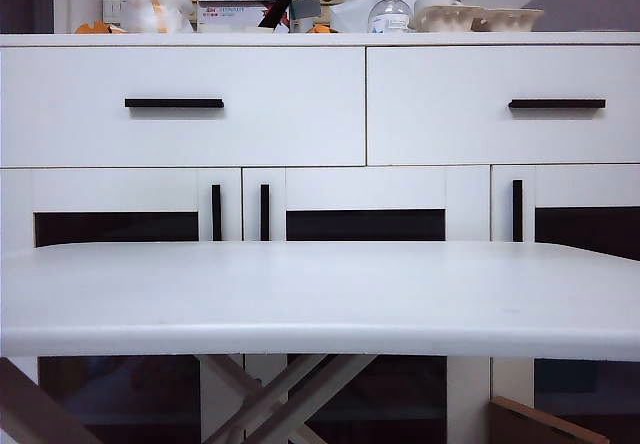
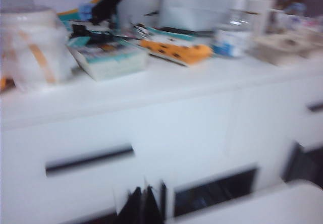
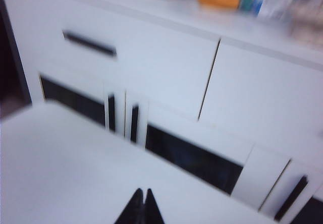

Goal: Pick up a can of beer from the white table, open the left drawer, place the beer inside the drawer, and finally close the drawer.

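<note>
The exterior view shows the white desk (image 1: 320, 299) bare-topped and the left drawer (image 1: 182, 106) shut flush, with neither arm nor the can of beer in sight. Only the wrist views show the pincers. The left pincer (image 2: 144, 209), tips pressed together and empty, has the left drawer's black handle (image 2: 89, 159) just ahead. The right pincer (image 3: 142, 209), likewise closed and empty, hangs over the desk, the drawer beyond it. Both wrist views are blurred.
</note>
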Available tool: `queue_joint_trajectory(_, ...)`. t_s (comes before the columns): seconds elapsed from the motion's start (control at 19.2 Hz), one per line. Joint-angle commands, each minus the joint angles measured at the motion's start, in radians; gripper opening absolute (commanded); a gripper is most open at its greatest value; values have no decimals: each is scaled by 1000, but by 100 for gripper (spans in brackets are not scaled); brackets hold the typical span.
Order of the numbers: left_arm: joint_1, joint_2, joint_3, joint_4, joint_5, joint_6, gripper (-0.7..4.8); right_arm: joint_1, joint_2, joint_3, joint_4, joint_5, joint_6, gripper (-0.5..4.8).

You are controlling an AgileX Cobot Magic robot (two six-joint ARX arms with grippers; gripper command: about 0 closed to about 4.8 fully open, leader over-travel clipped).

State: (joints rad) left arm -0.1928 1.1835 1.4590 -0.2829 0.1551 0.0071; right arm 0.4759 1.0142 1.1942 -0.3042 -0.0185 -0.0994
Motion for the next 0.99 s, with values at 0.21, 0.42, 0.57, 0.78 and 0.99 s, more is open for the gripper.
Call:
queue_joint_trajectory(0.21, 0, -443, -446, 62, -70, 4, -6, 1, -290, -382, 143, 63, 2, -1)
queue_joint_trajectory(0.42, 0, -698, -698, 59, -72, -1, -6, 1, -405, -508, 57, 127, 2, -1)
queue_joint_trajectory(0.57, 0, -860, -837, 59, -104, -7, -6, 2, -433, -518, -93, 89, 19, -1)
queue_joint_trajectory(0.78, 0, -1012, -996, 45, -154, -8, -6, 2, -430, -542, -92, 65, 132, -1)
queue_joint_trajectory(0.99, 0, -1065, -1104, 45, -152, -43, -6, 2, -430, -542, -110, 68, 133, -1)
